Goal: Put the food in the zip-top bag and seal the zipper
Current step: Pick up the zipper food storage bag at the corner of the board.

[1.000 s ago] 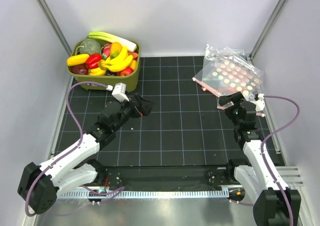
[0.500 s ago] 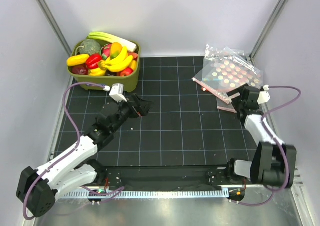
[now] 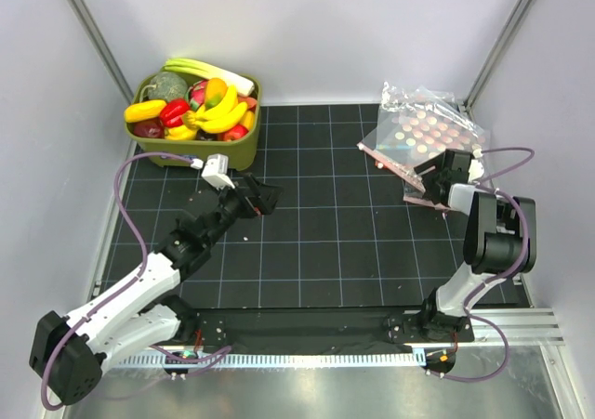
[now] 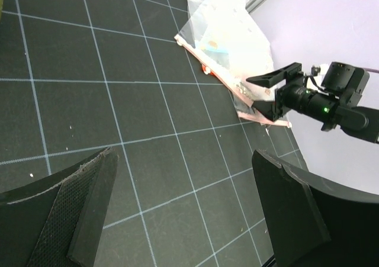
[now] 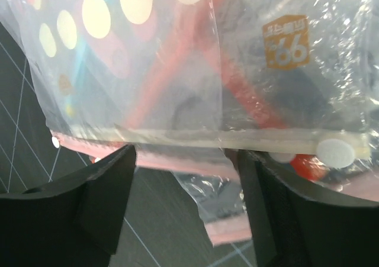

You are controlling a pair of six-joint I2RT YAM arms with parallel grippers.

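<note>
The zipper [image 3: 414, 199] is pinkish-red, the bags [image 3: 418, 131] clear with coloured dots.

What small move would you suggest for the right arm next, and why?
Probably close the right gripper on the zipper strip. In the wrist view its open fingers straddle that pinkish edge of the zip-top bag, gripping nothing yet. The food lies in the green basket, so the bag needs securing first.

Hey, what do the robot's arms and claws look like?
The left arm and right arm have white shells, black joints and looping purple cables. The left claw and right claw each have two black wedge-shaped fingers. A green light glows behind the right claw.
</note>
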